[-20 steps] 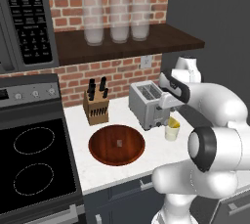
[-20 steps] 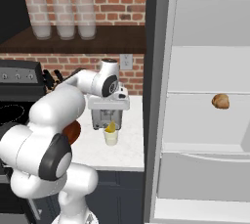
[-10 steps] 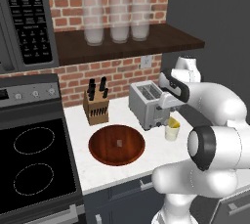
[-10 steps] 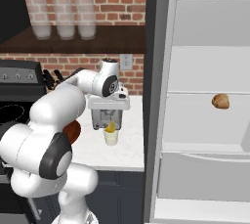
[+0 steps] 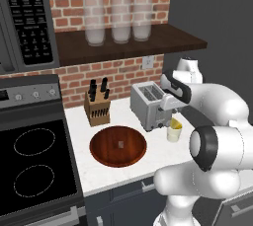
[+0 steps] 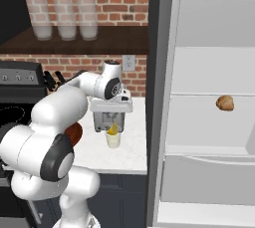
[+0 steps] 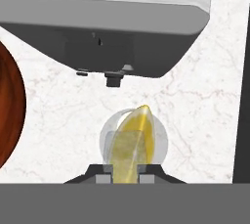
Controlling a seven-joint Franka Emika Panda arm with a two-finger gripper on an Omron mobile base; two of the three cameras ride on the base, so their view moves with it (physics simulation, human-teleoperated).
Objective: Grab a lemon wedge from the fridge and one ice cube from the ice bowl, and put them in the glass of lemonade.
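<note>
The gripper (image 7: 128, 176) pinches the ice cube (image 7: 131, 145) right over the glass of lemonade (image 6: 113, 139), beside the toaster (image 5: 149, 104). Next, I think, it should let go.

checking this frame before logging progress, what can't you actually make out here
- Gripper fingertips: left base view, hidden behind the forearm.
- Whether the ice cube has entered the glass of lemonade or sits above it: hand view looks straight down.
- Ice bowl contents: left base view, one small pale speck, too small to identify.
- Fridge lower shelves: right base view, cut off by the edge.
</note>
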